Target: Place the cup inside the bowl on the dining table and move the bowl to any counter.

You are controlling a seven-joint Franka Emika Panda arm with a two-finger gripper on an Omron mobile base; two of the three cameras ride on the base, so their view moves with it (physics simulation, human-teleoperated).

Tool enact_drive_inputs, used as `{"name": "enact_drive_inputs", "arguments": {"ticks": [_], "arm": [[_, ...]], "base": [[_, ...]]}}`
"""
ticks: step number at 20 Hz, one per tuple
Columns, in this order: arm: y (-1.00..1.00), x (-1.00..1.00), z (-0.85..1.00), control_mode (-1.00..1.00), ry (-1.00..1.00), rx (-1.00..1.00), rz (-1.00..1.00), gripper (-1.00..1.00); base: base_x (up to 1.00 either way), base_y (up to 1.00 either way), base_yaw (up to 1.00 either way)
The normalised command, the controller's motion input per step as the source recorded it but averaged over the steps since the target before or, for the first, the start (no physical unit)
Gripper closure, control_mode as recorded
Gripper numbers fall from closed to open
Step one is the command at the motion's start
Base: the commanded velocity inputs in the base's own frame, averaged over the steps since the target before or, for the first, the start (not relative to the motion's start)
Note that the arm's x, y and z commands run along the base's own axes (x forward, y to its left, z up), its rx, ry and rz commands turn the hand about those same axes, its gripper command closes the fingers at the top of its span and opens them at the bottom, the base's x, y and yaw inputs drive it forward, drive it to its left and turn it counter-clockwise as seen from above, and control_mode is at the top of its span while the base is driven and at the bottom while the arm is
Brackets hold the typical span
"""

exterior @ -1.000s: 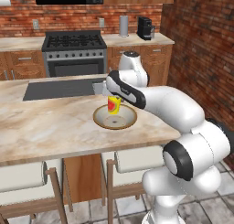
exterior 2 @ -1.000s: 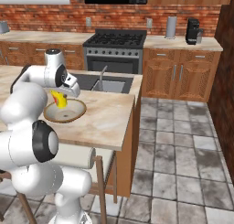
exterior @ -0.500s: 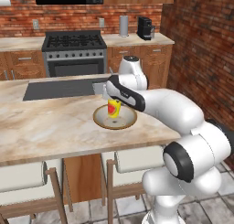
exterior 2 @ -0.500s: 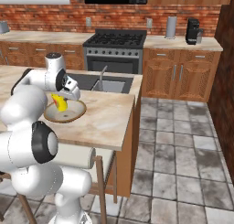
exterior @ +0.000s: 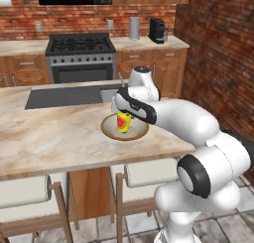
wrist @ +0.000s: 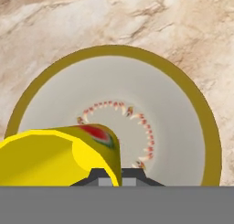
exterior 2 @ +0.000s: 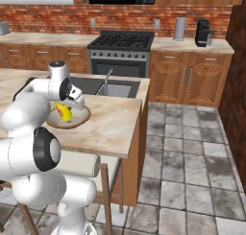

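- Cup [exterior: 123, 122] has dropped lower over the last second, now down inside bowl [exterior: 125, 127] on dining table [exterior: 54, 135].
- Gripper [exterior: 120, 114] clamped on the cup, tilted.
- Release looks next; the bowl's move to counter [exterior: 149, 42] not begun.

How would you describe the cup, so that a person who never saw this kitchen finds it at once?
Start at the long marble dining table with the built-in sink. Near its right end lies a wide bowl under the white arm's gripper. The cup is the small yellow tumbler above that bowl, marked with a red watermelon slice.
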Motion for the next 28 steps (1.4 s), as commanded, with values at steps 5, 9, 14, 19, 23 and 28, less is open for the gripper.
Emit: {"name": "enact_drive_inputs", "arguments": {"ticks": [5, 9, 14, 19, 23, 28], "arm": [[0.0, 0.0, -0.21, -1.0, 0.0, 0.0, 0.0, 1.0], [0.01, 0.0, -0.19, -1.0, 0.0, 0.0, 0.0, 1.0], [0.02, 0.0, -0.14, -1.0, 0.0, 0.0, 0.0, 1.0], [0.03, 0.0, -0.1, -1.0, 0.0, 0.0, 0.0, 1.0], [0.07, 0.0, -0.03, -1.0, 0.0, 0.0, 0.0, 1.0], [0.0, 0.0, 0.0, -1.0, 0.0, 0.0, 0.0, 1.0]], "base": [[0.0, 0.0, 0.0], [0.0, 0.0, 0.0], [0.0, 0.0, 0.0], [0.0, 0.0, 0.0], [0.0, 0.0, 0.0], [0.0, 0.0, 0.0]]}}
